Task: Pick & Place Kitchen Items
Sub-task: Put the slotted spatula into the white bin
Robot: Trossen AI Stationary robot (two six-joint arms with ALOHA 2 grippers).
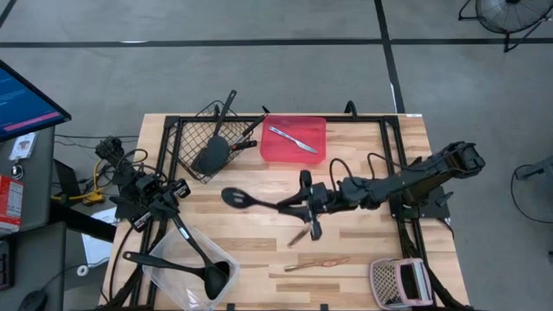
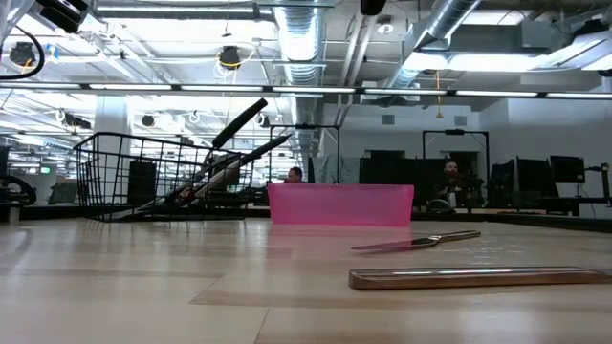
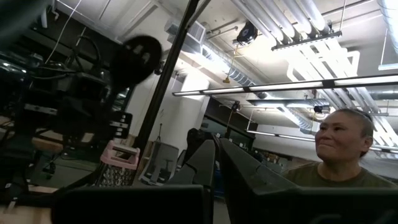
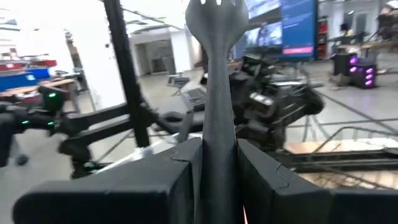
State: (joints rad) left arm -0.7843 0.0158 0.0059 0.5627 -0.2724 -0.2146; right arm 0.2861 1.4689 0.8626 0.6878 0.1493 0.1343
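My right gripper (image 1: 294, 206) reaches from the right to the table's middle and is shut on a black slotted spoon (image 1: 251, 200), whose head (image 4: 214, 11) points toward the left arm. My left gripper (image 3: 216, 163) is shut on nothing and stays by the table's left edge (image 1: 175, 190). A black turner (image 1: 213, 149) leans in the black wire basket (image 1: 192, 138). A silver knife (image 1: 292, 138) lies in the red tray (image 1: 318, 128). Black ladles (image 1: 203, 266) rest in the clear tub (image 1: 164, 278). A copper stick and a knife lie on the table. My right gripper pinches the spoon's handle (image 4: 217, 155) between its two fingers (image 4: 180, 174), at the end away from the head. The fingers come in level from the table's right and lie along the handle. The spoon sticks out ahead of them, clear of the table.
A pinkish mesh item (image 1: 397, 282) sits at the near right corner. A person (image 3: 339, 152) stands beyond the table. A monitor (image 1: 26, 99) stands off the left side. Bare wood lies between the tub and the copper stick.
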